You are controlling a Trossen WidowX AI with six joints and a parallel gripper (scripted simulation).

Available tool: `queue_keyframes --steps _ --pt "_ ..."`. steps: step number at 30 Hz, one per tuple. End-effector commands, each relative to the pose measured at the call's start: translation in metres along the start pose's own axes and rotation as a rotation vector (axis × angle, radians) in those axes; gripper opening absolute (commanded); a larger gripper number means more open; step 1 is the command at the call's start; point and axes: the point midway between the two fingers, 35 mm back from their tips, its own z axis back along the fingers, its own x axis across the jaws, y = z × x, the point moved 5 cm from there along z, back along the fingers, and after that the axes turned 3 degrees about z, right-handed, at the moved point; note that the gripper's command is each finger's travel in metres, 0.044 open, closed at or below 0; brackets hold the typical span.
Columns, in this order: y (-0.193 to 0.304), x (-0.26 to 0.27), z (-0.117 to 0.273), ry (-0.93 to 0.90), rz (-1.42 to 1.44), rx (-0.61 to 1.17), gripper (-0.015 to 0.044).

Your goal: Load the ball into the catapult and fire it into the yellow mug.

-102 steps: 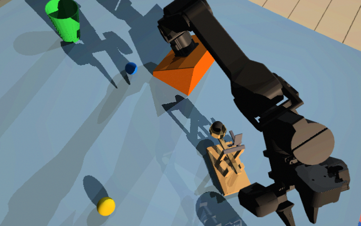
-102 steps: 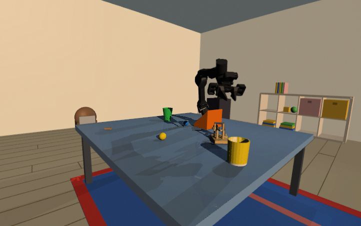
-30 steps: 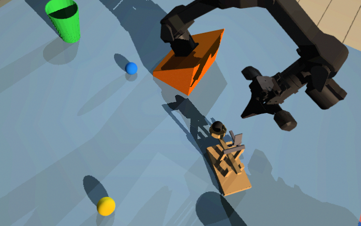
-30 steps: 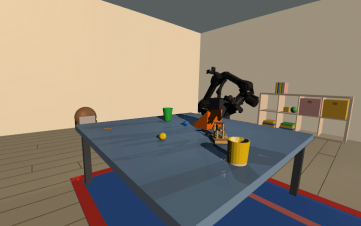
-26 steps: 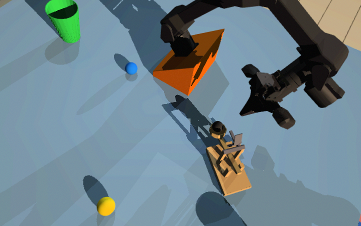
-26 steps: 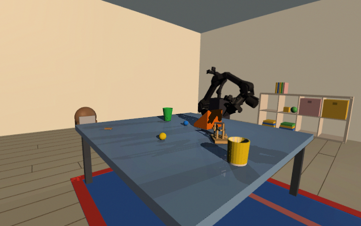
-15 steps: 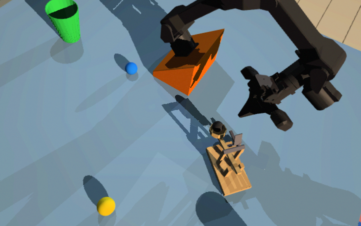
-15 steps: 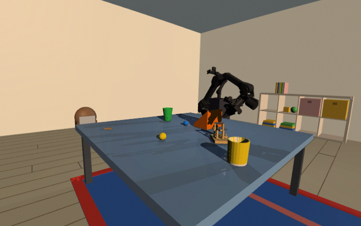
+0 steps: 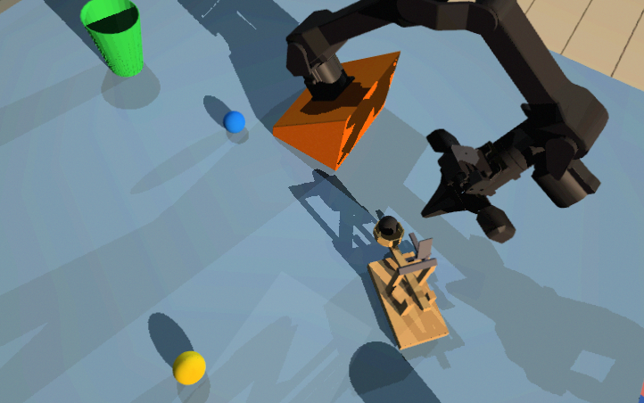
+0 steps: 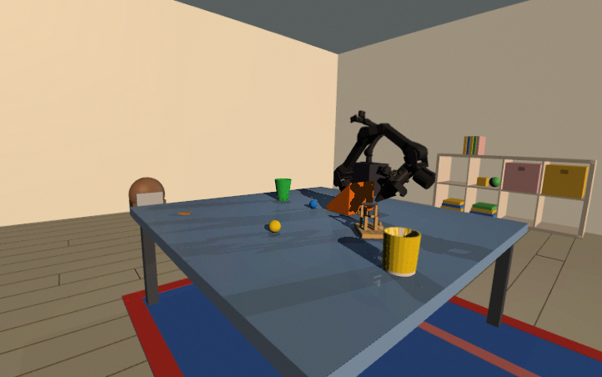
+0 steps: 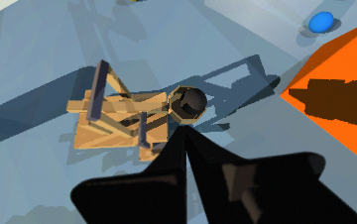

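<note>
The wooden catapult (image 9: 423, 330) (image 10: 369, 231) (image 11: 99, 140) stands on the table. A dark ball (image 9: 389, 226) (image 11: 194, 101) sits in the cup at the end of its throwing arm. The yellow mug (image 10: 401, 251) stands upright near the table edge in the exterior view, beyond the catapult's end opposite the cup; it is out of view in the top view and the wrist view. My gripper (image 9: 424, 214) (image 10: 378, 199) (image 11: 182, 130) is shut and empty, its tips together above the table beside the catapult's cup end.
An orange wedge (image 9: 309, 144) (image 10: 342, 205) (image 11: 329, 66) stands near the cup end, below part of the arm. A blue ball (image 9: 234, 121) (image 10: 313, 203) (image 11: 321, 22), a yellow ball (image 9: 189, 367) (image 10: 274, 226) and a green cup (image 9: 124, 52) (image 10: 283, 190) are farther off.
</note>
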Motion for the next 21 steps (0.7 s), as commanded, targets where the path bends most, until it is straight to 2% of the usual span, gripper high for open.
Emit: queue_keyframes --steps 1,21 --pt "0.006 0.0 -0.006 0.006 0.006 -0.002 0.0" --pt "0.029 0.0 -0.029 0.027 0.019 0.0 0.0"
